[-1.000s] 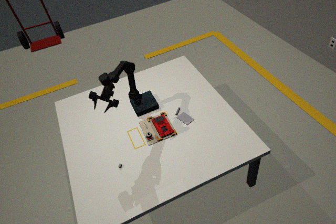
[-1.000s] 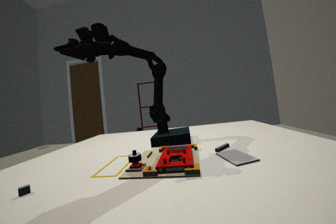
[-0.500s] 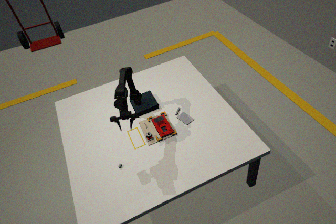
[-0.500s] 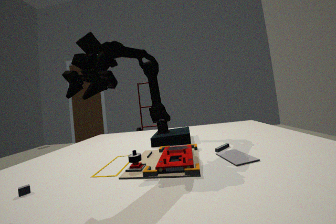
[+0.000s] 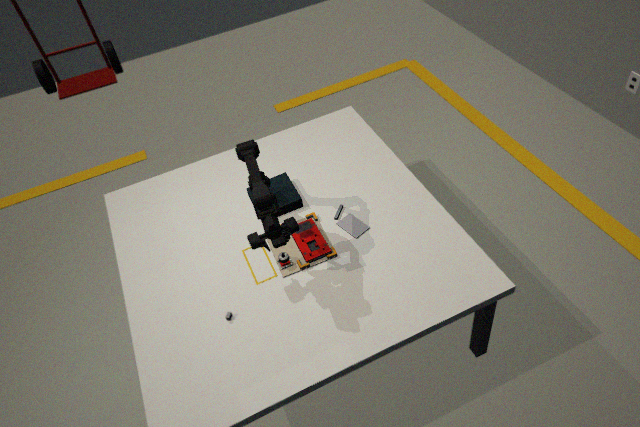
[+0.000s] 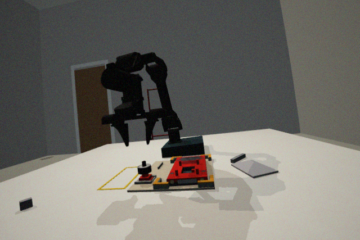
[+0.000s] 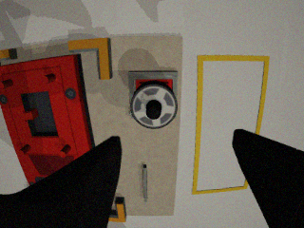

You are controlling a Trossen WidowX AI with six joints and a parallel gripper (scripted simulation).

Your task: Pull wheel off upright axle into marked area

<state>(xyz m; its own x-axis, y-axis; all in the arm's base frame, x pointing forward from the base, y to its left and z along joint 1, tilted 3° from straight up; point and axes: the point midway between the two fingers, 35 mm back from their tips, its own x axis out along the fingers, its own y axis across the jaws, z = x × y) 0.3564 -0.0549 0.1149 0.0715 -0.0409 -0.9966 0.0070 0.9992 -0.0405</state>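
The wheel (image 5: 283, 257) (image 6: 144, 170) (image 7: 153, 123), dark-rimmed with light spokes, sits around the black upright axle (image 6: 143, 162) (image 7: 153, 109), whose tip stands above it. Below it are a red block and a grey square base on the beige board (image 7: 161, 152). The marked area is a yellow outline (image 5: 250, 267) (image 6: 112, 189) (image 7: 198, 123) on the table beside the board. My gripper (image 6: 137, 144) (image 7: 178, 141) is open and empty, pointing down above the table. Its fingertips are higher than the wheel. In the wrist view the wheel lies beyond the fingertips, near the centre.
A red plate (image 5: 320, 246) (image 7: 71, 114) lies between orange corner brackets on the board, near a thin grey pin (image 7: 144, 182). A grey plate (image 5: 353, 226) (image 6: 254, 170) and a dark bar (image 5: 338, 212) (image 6: 238, 158) lie right. A small dark block (image 5: 229, 316) (image 6: 26, 203) lies front left.
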